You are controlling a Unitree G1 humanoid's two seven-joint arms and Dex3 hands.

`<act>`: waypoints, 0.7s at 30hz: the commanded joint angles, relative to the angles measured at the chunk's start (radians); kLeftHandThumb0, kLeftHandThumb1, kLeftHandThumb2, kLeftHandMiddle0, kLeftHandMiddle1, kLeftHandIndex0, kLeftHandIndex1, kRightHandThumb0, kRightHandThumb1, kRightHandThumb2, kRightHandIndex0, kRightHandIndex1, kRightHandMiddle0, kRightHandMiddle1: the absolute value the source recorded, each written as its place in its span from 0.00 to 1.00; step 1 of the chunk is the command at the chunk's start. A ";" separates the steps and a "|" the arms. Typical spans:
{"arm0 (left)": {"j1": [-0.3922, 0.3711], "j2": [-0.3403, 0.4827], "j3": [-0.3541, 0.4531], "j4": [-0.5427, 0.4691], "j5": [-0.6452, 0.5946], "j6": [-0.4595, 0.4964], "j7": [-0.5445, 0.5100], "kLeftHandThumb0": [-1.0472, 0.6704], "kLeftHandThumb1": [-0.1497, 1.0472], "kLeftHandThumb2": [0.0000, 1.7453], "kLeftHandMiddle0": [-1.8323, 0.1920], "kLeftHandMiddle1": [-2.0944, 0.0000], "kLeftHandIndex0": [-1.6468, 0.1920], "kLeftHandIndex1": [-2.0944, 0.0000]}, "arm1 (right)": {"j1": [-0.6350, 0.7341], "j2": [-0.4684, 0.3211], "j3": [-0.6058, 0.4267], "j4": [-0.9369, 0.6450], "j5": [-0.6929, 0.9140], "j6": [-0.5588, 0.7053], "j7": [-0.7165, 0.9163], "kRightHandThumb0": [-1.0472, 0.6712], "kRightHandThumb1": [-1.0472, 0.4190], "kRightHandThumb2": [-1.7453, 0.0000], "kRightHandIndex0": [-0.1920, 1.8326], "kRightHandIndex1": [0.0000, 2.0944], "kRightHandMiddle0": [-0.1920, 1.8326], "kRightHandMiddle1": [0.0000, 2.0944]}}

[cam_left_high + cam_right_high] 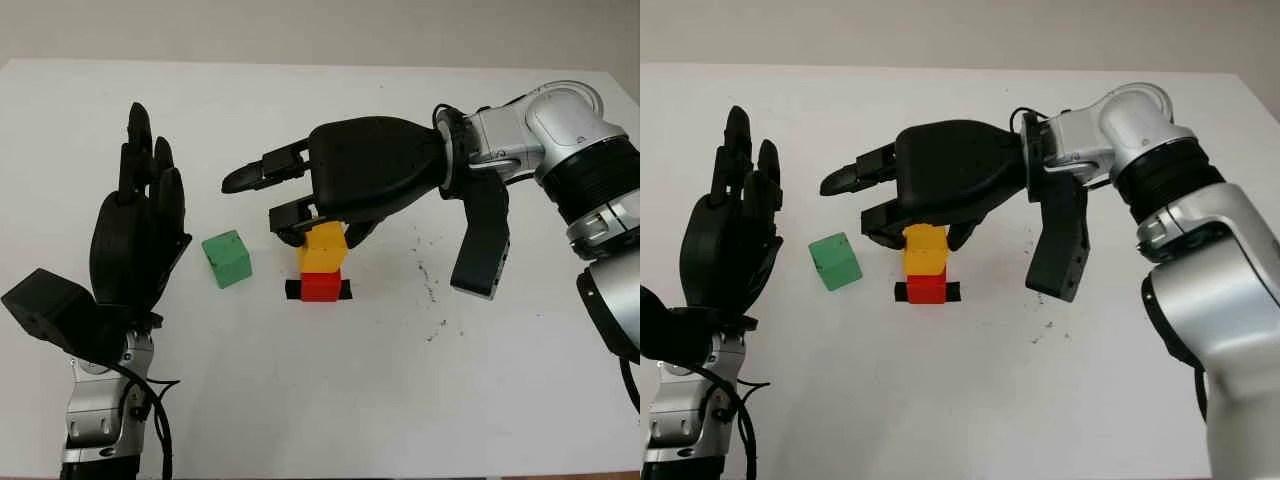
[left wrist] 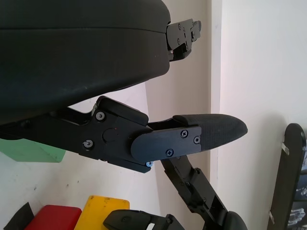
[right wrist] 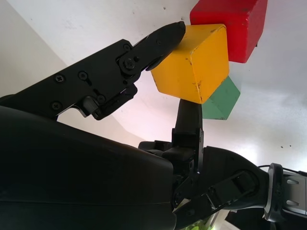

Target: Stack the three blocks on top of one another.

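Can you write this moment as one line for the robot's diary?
right hand: gripping yellow block on red block | green block: on table, apart | left hand: open, idle

White surface [image 1: 330, 390]; black tape strip [image 1: 291, 290] near centre; dark specks [image 1: 428, 285] toward 3 o'clock.

We see a white table [image 1: 330, 400] scattered with small dark specks [image 1: 430, 285]. On it sit a green block [image 1: 226, 258] and, near it, a red block [image 1: 321, 286] over black tape [image 1: 290, 290].
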State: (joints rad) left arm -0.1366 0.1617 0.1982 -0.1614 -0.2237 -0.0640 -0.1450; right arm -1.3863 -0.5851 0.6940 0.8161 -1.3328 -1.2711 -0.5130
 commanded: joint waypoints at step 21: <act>-0.009 -0.017 -0.006 0.015 0.001 -0.036 -0.001 0.18 1.00 0.31 1.00 1.00 1.00 1.00 | -0.076 -0.024 0.040 0.057 0.126 -0.040 0.103 0.33 0.09 0.97 0.21 0.02 0.32 0.68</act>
State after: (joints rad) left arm -0.1371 0.1509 0.1975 -0.1526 -0.2214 -0.0927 -0.1460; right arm -1.4263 -0.5998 0.7445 0.8752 -1.2191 -1.3028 -0.4178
